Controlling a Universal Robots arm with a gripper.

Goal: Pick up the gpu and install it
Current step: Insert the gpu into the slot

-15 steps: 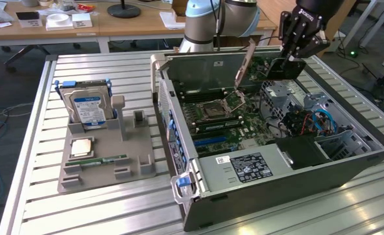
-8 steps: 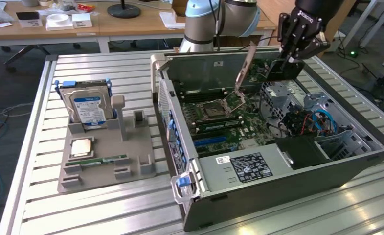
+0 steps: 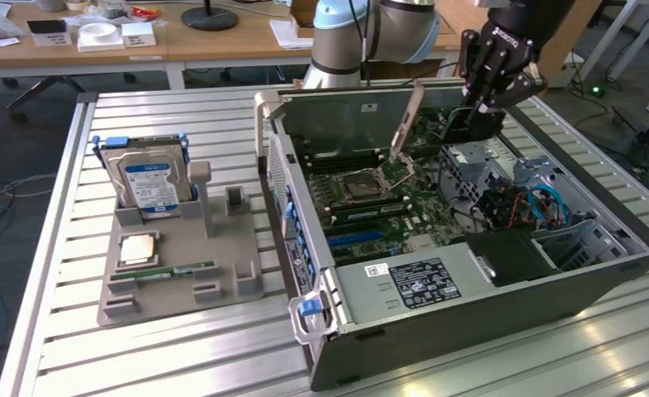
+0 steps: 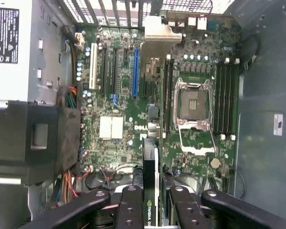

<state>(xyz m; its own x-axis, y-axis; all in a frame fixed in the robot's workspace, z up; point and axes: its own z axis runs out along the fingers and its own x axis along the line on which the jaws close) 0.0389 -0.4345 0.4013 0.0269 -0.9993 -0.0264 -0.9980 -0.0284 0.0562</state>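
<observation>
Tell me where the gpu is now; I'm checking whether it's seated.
In the exterior view the gpu hangs in the gripper above the open computer case, over the motherboard beside the CPU socket, not yet in a slot.

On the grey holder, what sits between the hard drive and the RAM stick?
A square processor chip lies flat there, seen in the exterior view.

I have arm (image 3: 374, 31) angled down from above, wrist near vertical, jaws pointing down, part-closed & clamped on gpu (image 4: 150, 164) edge.
</observation>
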